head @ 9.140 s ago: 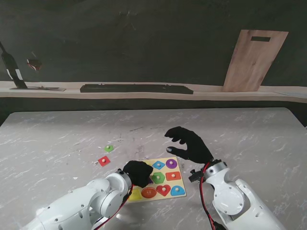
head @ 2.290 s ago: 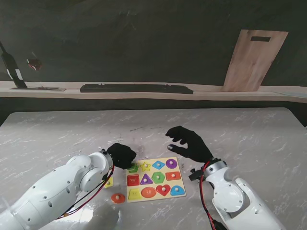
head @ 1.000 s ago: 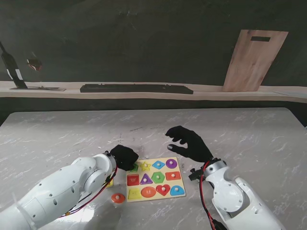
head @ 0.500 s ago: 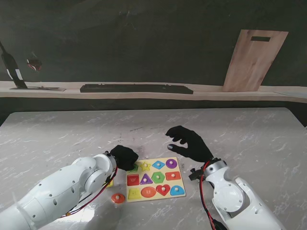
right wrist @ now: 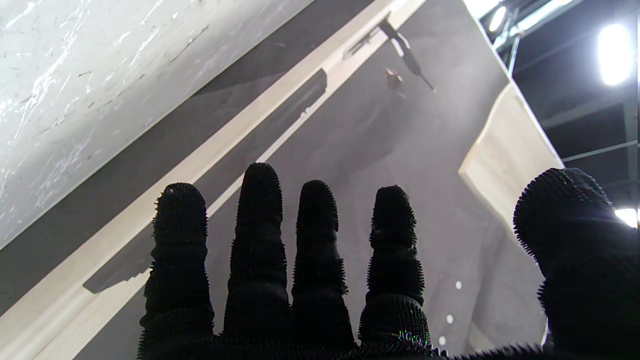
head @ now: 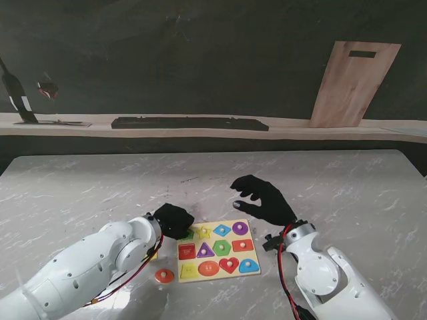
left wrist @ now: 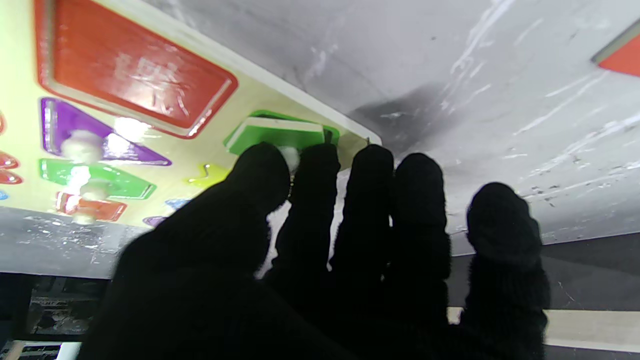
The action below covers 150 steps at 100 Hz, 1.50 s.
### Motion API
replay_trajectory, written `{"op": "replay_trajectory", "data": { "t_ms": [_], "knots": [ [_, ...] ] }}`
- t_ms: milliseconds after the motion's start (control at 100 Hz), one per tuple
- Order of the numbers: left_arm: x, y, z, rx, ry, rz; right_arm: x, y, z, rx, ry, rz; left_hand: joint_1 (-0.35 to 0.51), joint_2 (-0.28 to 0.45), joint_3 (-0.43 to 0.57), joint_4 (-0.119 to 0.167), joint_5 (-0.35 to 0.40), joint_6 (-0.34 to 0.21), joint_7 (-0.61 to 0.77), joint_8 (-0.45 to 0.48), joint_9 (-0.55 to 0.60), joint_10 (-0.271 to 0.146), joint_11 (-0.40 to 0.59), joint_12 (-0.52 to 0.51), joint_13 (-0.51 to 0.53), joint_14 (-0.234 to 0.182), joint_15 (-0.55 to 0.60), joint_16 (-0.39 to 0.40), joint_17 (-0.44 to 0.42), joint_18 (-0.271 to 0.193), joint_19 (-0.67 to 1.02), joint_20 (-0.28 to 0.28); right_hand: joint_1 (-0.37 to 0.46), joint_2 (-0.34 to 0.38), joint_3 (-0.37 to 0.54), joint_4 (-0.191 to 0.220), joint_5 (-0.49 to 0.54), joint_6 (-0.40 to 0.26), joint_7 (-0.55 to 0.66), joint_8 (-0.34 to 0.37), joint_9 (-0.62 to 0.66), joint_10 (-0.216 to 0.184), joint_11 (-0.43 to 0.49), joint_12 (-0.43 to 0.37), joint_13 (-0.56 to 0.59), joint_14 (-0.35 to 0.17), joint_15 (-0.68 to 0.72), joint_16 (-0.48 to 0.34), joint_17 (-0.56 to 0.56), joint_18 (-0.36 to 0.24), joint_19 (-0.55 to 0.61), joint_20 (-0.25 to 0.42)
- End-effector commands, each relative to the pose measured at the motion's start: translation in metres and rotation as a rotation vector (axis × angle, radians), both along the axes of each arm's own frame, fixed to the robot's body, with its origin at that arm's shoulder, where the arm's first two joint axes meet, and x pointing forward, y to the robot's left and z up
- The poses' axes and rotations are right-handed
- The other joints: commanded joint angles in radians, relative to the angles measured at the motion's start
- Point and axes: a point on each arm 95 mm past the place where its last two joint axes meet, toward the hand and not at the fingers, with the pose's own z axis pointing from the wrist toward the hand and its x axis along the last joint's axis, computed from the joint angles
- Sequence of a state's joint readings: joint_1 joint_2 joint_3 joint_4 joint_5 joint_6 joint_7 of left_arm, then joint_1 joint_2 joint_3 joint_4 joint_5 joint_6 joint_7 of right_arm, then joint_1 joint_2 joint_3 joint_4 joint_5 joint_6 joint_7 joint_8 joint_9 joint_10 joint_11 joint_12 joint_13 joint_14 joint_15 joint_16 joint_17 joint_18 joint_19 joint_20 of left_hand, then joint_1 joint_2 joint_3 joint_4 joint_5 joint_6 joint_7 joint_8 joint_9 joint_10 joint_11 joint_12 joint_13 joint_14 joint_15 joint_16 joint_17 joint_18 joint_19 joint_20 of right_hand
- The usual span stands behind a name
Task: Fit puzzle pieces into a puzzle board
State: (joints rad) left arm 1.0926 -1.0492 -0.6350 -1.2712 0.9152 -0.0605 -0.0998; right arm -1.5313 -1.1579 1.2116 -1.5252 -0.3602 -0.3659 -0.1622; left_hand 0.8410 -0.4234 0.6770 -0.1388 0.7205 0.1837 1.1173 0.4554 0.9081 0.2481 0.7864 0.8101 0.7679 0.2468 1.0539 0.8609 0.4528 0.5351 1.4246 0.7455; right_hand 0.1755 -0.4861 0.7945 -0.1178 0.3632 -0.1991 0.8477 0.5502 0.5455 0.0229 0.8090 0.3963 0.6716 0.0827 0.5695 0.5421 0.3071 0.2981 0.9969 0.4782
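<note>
A pale yellow wooden puzzle board (head: 217,250) lay flat near the table's near edge, slightly skewed, most recesses filled with knobbed shapes. A green piece (left wrist: 274,138) sat tilted, half-seated, at the board's far left corner. A loose orange-red round piece (head: 164,275) lay just left of the board.

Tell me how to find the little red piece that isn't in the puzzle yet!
Find the yellow puzzle board on the grey table. Off its near left corner, by the white left arm, lies a loose round red piece, alone on bare marble.
</note>
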Motion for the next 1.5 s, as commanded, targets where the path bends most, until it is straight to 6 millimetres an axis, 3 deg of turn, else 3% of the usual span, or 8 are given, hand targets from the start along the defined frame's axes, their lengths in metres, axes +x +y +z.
{"op": "replay_trajectory", "data": {
  "t_ms": [0,1090,1200,1230,1390,1490],
  "knots": [
    [-0.0063,-0.0037,-0.0039,-0.002,0.010,-0.015,-0.0026,0.0031,-0.0001,0.003,-0.001,0.005,0.037,-0.021,0.050,0.017,-0.017,-0.077,-0.017,-0.038,-0.012,0.001,-0.012,0.009,0.004,-0.033,-0.005,0.007,-0.007,-0.139,0.019,0.002,-0.025,0.016,0.016,0.036,0.020,-0.035,-0.012,-0.010,0.025,-0.007,-0.003,0.007,0.017,-0.005,0.010,0.009,0.002,0.005,0.016,0.010],
    [-0.0058,-0.0035,-0.0061,0.008,-0.053,-0.007,-0.0027,0.0032,-0.0004,0.006,0.002,0.008,0.053,0.005,0.014,-0.004,-0.039,-0.075,-0.018,-0.047,-0.029,-0.002,-0.011,0.019,-0.001,-0.043,0.000,0.011,-0.003,-0.145,0.023,0.000,-0.027,0.018,0.013,0.036,0.022,-0.034,-0.013,-0.010,0.026,-0.006,-0.003,0.007,0.017,-0.004,0.010,0.009,0.003,0.004,0.016,0.010],
    [-0.0059,-0.0035,-0.0069,0.020,-0.043,-0.010,-0.0027,0.0033,-0.0005,0.006,0.002,0.008,0.061,-0.032,0.016,-0.009,-0.043,-0.080,-0.022,-0.050,-0.028,-0.003,-0.016,0.020,-0.004,-0.041,-0.001,0.010,-0.007,-0.146,0.021,-0.001,-0.026,0.017,0.014,0.036,0.021,-0.035,-0.012,-0.010,0.026,-0.006,-0.003,0.007,0.017,-0.006,0.010,0.009,0.002,0.005,0.016,0.010],
    [-0.0063,-0.0035,-0.0070,0.024,-0.039,-0.009,-0.0027,0.0032,-0.0005,0.006,0.002,0.008,0.057,-0.058,0.040,-0.024,-0.049,-0.079,-0.027,-0.051,-0.025,-0.006,-0.031,0.032,-0.007,-0.040,-0.004,0.009,-0.009,-0.144,0.019,-0.001,-0.026,0.017,0.014,0.036,0.022,-0.035,-0.012,-0.010,0.026,-0.006,-0.003,0.007,0.018,-0.006,0.010,0.009,0.003,0.004,0.016,0.010],
    [-0.0093,-0.0012,-0.0054,0.074,-0.040,-0.020,-0.0025,0.0032,-0.0004,0.006,0.001,0.008,0.021,-0.118,0.027,-0.042,-0.071,-0.081,-0.033,-0.041,-0.041,-0.020,-0.023,0.058,-0.017,-0.044,-0.010,0.009,-0.018,-0.148,0.013,-0.003,-0.025,0.019,0.014,0.036,0.023,-0.034,-0.012,-0.010,0.026,-0.005,-0.003,0.007,0.017,-0.005,0.010,0.009,0.002,0.004,0.016,0.010],
    [-0.0109,0.0008,-0.0043,0.099,-0.054,-0.022,-0.0025,0.0032,-0.0004,0.006,0.002,0.009,-0.004,-0.144,0.011,-0.051,-0.129,-0.059,-0.065,-0.012,-0.099,-0.020,-0.016,0.049,-0.039,-0.048,-0.023,0.014,-0.034,-0.156,0.001,-0.006,-0.026,0.018,0.013,0.036,0.023,-0.033,-0.013,-0.010,0.028,-0.005,-0.003,0.007,0.020,-0.006,0.011,0.009,0.003,0.004,0.016,0.010]
  ]
}}
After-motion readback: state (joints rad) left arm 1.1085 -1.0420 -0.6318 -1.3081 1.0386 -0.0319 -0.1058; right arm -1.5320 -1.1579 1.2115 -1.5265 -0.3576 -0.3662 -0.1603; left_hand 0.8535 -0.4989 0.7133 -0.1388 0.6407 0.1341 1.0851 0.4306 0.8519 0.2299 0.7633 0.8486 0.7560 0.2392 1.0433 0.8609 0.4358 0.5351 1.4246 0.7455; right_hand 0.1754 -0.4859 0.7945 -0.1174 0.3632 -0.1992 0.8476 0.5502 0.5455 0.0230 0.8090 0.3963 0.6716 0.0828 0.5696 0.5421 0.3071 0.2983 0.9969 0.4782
